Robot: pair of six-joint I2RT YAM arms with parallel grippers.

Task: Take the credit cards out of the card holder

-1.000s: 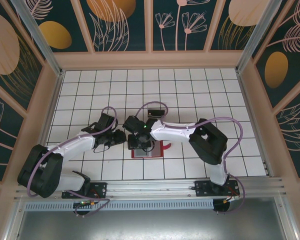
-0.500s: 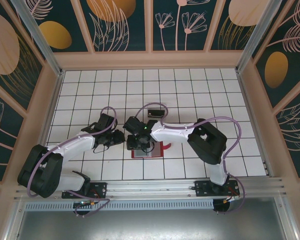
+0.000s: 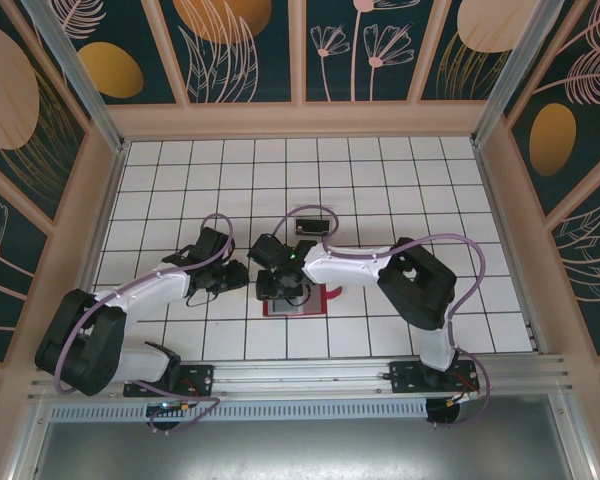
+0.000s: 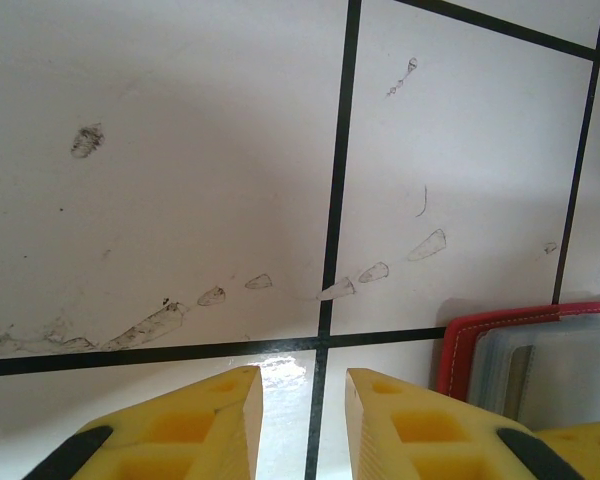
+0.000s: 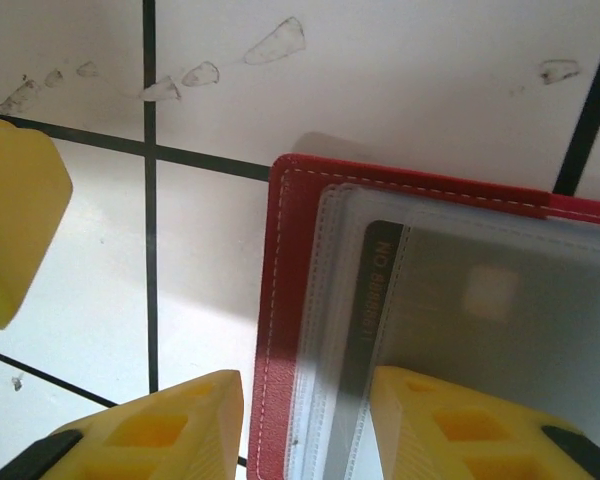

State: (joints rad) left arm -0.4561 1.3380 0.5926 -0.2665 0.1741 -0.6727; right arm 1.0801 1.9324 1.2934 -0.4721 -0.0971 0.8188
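Right wrist: your right fingers [image 5: 220, 402] are part-open and empty, straddling the card holder [image 5: 278, 300]'s left edge on the bench [image 5: 410, 80]. A grey credit card [image 5: 480, 310] sits in its clear pocket. Risk: you pinch pocket and holder together and drag everything. Left fingers [image 4: 245, 392] are narrowly parted and empty, just beside the holder, crowding that side.
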